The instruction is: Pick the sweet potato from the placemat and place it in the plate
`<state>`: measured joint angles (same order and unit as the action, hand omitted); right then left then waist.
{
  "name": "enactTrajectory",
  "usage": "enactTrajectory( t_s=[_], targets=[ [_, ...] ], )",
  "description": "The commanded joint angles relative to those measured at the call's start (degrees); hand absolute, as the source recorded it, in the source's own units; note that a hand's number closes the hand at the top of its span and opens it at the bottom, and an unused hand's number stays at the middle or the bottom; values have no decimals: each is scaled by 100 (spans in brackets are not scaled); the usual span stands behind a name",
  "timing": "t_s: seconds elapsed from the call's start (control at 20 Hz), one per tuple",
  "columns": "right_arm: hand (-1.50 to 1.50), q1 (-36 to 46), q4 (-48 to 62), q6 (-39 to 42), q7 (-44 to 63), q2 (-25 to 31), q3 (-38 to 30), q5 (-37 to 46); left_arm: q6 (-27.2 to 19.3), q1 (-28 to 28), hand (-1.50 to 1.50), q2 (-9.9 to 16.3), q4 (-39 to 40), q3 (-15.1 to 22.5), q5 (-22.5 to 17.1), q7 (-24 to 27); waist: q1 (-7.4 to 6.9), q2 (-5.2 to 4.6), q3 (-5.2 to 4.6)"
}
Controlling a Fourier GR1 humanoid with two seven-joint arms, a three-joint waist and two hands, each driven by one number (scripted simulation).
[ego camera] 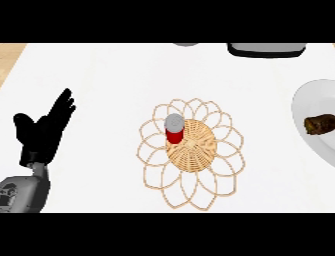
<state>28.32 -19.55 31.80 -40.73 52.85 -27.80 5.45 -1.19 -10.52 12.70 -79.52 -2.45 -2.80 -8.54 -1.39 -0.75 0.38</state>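
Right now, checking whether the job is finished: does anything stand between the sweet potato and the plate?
Nothing does. The sweet potato already lies on the plate at the right; the red can stands apart on the placemat.

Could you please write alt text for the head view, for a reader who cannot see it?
A brown sweet potato lies in a white plate at the right edge of a white counter. A woven placemat at the centre holds a small red can. The left hand rests open at the left, fingers up.
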Motion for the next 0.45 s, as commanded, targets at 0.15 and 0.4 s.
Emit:
enactTrajectory(
  t_s=[0.15,0.4],
  targets=[
    [-150,-241,222,747,-966,234,98,62,-37,16,0,-129,15,76,56,76,-21,-11,7],
    [-150,-393,262,651,-1099,233,258,152,-26,-148,0,-60,79,12,34,-112,0,-24,14]
  ],
)
